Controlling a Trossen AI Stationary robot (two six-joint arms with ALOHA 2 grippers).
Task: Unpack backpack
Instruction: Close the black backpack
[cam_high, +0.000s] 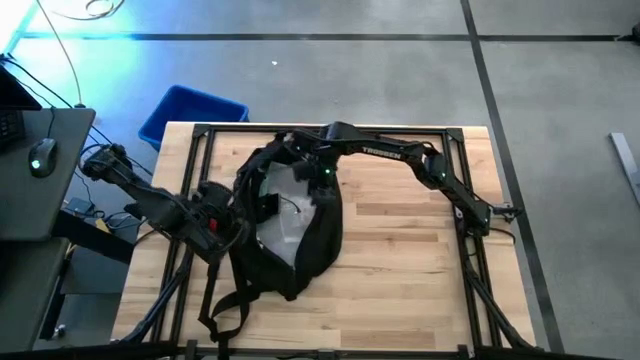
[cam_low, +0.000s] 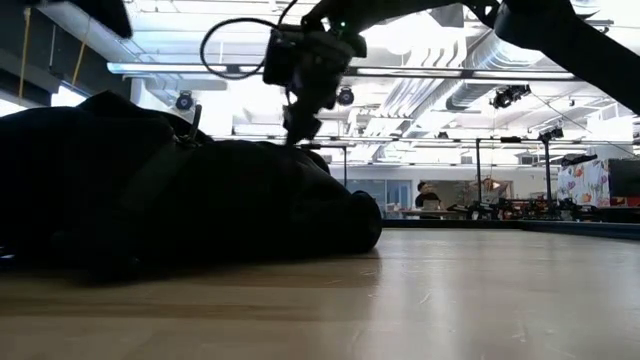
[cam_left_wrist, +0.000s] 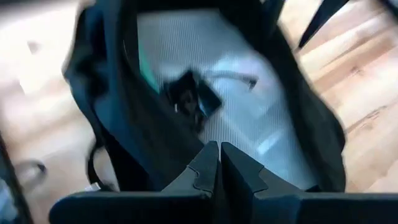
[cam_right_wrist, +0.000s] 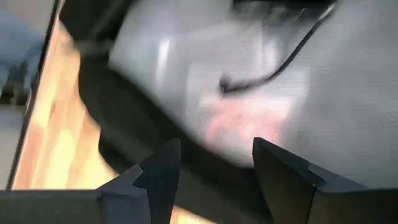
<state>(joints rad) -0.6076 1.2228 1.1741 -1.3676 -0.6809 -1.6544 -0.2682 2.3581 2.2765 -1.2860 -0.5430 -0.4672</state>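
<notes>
Backpack (cam_high: 290, 235) gaping (grey lining); right gripper (cam_right_wrist: 211, 168) open above; left gripper (cam_left_wrist: 219, 163) closed.

Matt cloth backpack (cam_high: 300, 240) (grey lining), wood table (cam_high: 420, 280)

White "TROSSEN" lettering on the right arm (cam_high: 385, 152); no other legible text

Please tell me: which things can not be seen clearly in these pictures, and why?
- Contents of the backpack: the left wrist view is blurred; a small dark thing on the grey lining cannot be identified.
- Right gripper: fingers apart above the lining, but motion blur hides whether they touch it.
- Low view: the backpack blocks everything behind it.
</notes>
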